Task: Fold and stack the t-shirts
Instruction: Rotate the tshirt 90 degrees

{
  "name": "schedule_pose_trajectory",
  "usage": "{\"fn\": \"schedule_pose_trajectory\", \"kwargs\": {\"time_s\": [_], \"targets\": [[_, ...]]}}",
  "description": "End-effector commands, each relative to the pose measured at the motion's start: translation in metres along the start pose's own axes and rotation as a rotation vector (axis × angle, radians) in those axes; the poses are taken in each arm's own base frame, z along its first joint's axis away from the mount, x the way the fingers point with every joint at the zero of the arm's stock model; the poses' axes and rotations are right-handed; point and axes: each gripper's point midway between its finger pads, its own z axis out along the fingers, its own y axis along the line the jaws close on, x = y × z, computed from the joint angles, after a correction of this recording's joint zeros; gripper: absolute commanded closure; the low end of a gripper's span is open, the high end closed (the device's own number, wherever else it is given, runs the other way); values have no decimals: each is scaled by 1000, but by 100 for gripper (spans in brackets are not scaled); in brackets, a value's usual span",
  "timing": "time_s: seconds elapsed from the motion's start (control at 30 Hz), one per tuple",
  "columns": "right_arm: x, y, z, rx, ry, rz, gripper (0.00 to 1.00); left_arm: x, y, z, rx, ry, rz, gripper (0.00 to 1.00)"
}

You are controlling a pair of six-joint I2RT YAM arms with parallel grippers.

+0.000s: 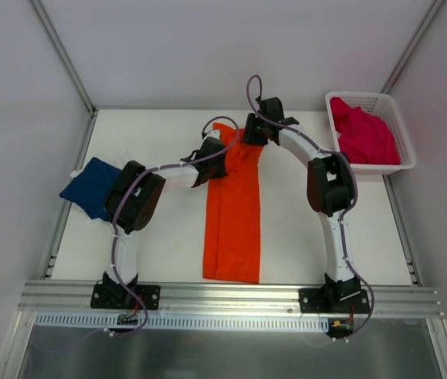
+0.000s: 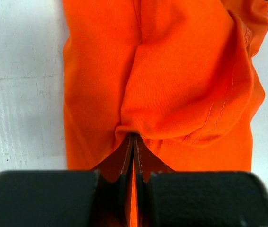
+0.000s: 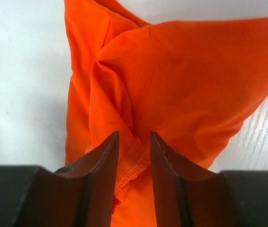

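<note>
Orange t-shirt (image 1: 231, 225), a long soft strip, pinched by left gripper (image 2: 133, 141); right gripper (image 3: 134, 138) unclenched.

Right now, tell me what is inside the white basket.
A crumpled magenta t-shirt lies in the white basket. Anything beneath the shirt, and the basket's floor, is covered.

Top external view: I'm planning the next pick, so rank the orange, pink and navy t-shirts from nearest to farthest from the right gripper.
1. orange t-shirt, centre: its top lies right at the right gripper.
2. pink t-shirt, right, in the basket.
3. navy t-shirt, far left edge.
</note>
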Motion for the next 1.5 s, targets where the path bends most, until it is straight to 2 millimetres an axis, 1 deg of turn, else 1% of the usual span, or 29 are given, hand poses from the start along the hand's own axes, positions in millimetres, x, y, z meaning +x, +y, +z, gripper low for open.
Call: {"fn": "schedule_pose_trajectory", "kwargs": {"time_s": [0.0,0.17,0.23,0.3,0.33,0.43,0.47,0.53,0.63,0.67,0.73,0.77,0.9,0.97,1.0,1.1,1.23,1.4,1.43,1.47], "targets": [[0,3,1,-28,0,-2,65,-17,-8,0,36,-32,13,100],[9,2,9,-40,17,19,64,-15,-8,-1,44,-23,14,100],[14,0,13,-35,26,27,74,-12,-6,0,41,-16,14,100],[17,0,15,-40,36,31,81,-9,-5,0,41,-11,14,100],[18,0,16,-42,39,33,81,-9,-6,-1,42,-12,13,100],[20,1,17,-46,44,36,97,-9,-5,-1,43,-13,11,100],[19,-1,18,-40,40,38,99,-8,-4,-1,42,-10,12,100],[17,-1,17,-36,34,39,100,-7,-4,-1,42,-9,10,100],[5,3,15,-38,3,34,100,-7,-3,-2,42,-6,6,100],[-4,6,15,-42,-15,30,99,-7,-3,-2,43,-8,6,100],[-13,9,16,-43,-37,31,99,-6,-3,-3,44,-7,2,100],[-25,15,14,-52,-65,31,99,-4,-3,-3,44,-3,1,100],[-55,22,11,-52,-148,36,99,-2,-3,-4,50,2,-4,100],[-62,22,11,-48,-167,33,99,-1,-3,-4,50,4,-1,100],[-70,26,8,-55,-188,29,99,0,-2,-4,50,5,0,100],[-76,24,7,-44,-206,21,99,0,-1,-5,49,3,1,100],[-75,16,10,-13,-210,8,100,0,0,-6,50,4,0,100],[-67,11,13,-17,-179,6,99,3,0,-6,50,9,2,100],[-60,11,12,-22,-162,6,99,2,1,-6,49,8,4,100],[-58,12,10,-27,-160,2,99,2,1,-6,49,8,4,100]]}}
